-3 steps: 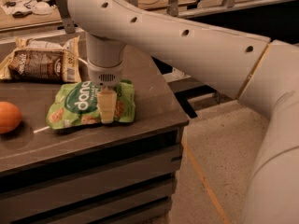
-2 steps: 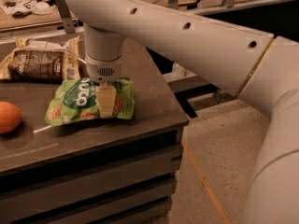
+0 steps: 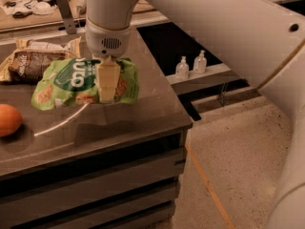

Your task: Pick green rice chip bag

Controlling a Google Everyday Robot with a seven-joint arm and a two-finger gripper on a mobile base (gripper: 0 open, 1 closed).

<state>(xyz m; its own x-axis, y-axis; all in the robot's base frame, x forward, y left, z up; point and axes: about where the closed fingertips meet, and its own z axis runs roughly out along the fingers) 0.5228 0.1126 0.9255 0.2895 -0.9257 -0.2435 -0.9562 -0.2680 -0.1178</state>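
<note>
Gripper [image 3: 106, 90] points straight down over the dark counter [image 3: 143, 118], pinching the green rice chip bag [image 3: 66, 82]: one pale finger lies across the front of the pouch, the other is hidden behind it. The bag sits near the middle of the counter top, and its crinkled edges look well clear of the surface, with shadow under them. So the grasp looks made and the lift is the step in hand. Next comes a steady rise straight up, clear of the brown snack bag [image 3: 33, 63] just behind and the orange [image 3: 8, 119] to one side.
</note>
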